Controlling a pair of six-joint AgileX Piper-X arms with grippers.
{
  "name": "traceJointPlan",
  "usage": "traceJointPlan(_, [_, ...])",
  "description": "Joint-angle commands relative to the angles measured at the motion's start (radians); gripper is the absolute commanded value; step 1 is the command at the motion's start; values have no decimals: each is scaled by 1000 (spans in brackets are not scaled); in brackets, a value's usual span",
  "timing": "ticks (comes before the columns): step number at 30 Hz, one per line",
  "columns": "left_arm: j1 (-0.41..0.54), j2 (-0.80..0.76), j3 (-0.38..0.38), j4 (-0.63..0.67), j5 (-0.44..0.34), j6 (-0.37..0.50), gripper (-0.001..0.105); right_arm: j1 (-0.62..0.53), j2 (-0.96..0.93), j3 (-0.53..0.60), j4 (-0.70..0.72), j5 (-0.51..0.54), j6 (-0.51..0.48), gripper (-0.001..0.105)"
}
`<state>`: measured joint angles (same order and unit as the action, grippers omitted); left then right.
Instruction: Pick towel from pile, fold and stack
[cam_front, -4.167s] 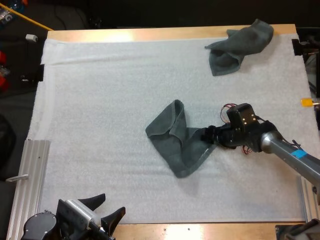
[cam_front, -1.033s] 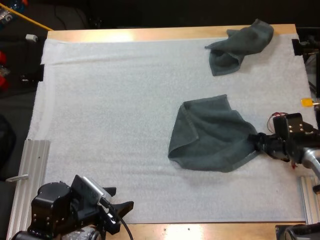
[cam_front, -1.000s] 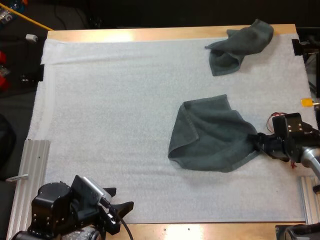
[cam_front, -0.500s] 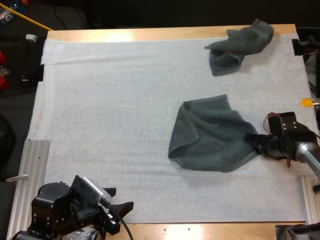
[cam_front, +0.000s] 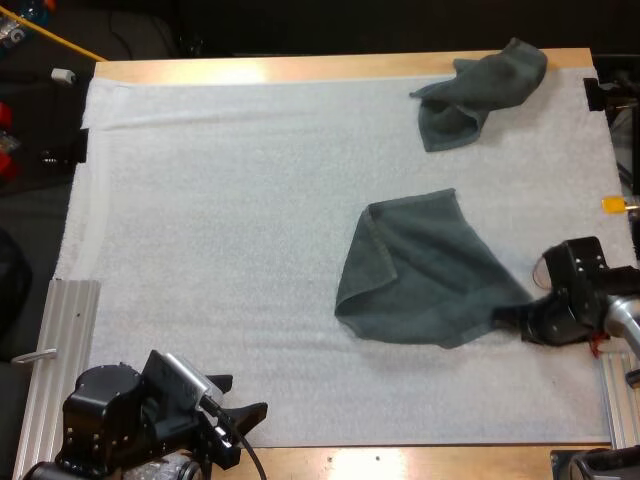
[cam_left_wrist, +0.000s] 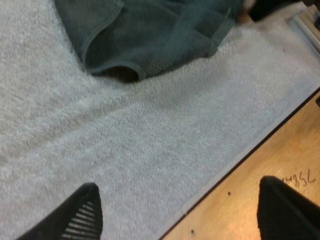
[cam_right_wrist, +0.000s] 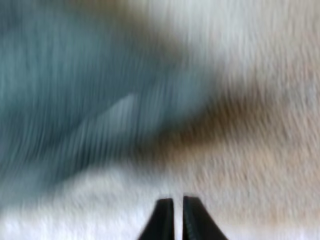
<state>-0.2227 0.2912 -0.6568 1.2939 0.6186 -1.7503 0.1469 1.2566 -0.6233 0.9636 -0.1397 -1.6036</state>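
A dark grey-green towel (cam_front: 420, 270) lies spread and partly folded over on the white mat (cam_front: 220, 220), right of centre. My right gripper (cam_front: 512, 322) sits low at that towel's near right corner. In the right wrist view its fingers (cam_right_wrist: 162, 220) stand together, with nothing seen between them, and the towel (cam_right_wrist: 60, 75) is blurred just ahead. My left gripper (cam_front: 240, 420) rests open at the mat's near edge, far from the towel. In the left wrist view its fingers (cam_left_wrist: 82, 212) stand wide apart over bare mat, and the towel's rolled edge (cam_left_wrist: 150, 35) is farther off.
A second, crumpled towel (cam_front: 480, 90) lies at the mat's far right corner. A metal rail (cam_front: 60, 340) runs along the mat's near left side. The wooden table edge (cam_left_wrist: 260, 200) lies just beyond the mat under my left gripper.
My right gripper has shut and shifted mainly to the right, still at the towel's corner. That corner now lies stretched a little farther right and nearer. The left arm has shifted a little to the right and turned.
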Motion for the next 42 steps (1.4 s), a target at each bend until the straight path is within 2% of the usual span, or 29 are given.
traceJointPlan(1, [-4,1,-8,-23,15,5,63,-1,-29,-1,77,-42,-46,0])
traceJointPlan(4, [-4,1,-8,-54,15,5,63,-1,-77,0,175,-104,-105,0])
traceJointPlan(6, [-4,1,-8,-70,15,5,63,-1,-103,0,192,-111,-111,0])
traceJointPlan(13, [-4,1,-8,-95,15,4,63,-1,-153,0,16,-71,20,1])
traceJointPlan(15, [-4,1,-8,-95,15,0,63,-1,-150,0,-38,-18,44,10])
traceJointPlan(17, [-4,1,-8,-92,15,-2,63,-1,-151,0,-112,27,68,31])
traceJointPlan(18, [-4,1,-8,-92,15,-3,63,-1,-151,0,-128,34,71,35])
traceJointPlan(20, [-4,1,-8,-87,15,-2,63,-1,-147,0,-178,81,82,54])
traceJointPlan(22, [-4,1,-8,-87,15,-2,63,-1,-132,0,-215,123,82,60])
traceJointPlan(31, [-4,1,-8,-87,15,-2,63,-4,44,0,-303,149,82,59])
traceJointPlan(34, [-4,1,-8,-85,15,-2,63,-4,96,0,-328,111,83,59])
traceJointPlan(38, [-4,1,-8,-84,15,-2,63,-4,147,0,-351,105,108,52])
traceJointPlan(42, [-4,1,-8,-83,15,-2,63,-4,175,0,-369,46,115,43])
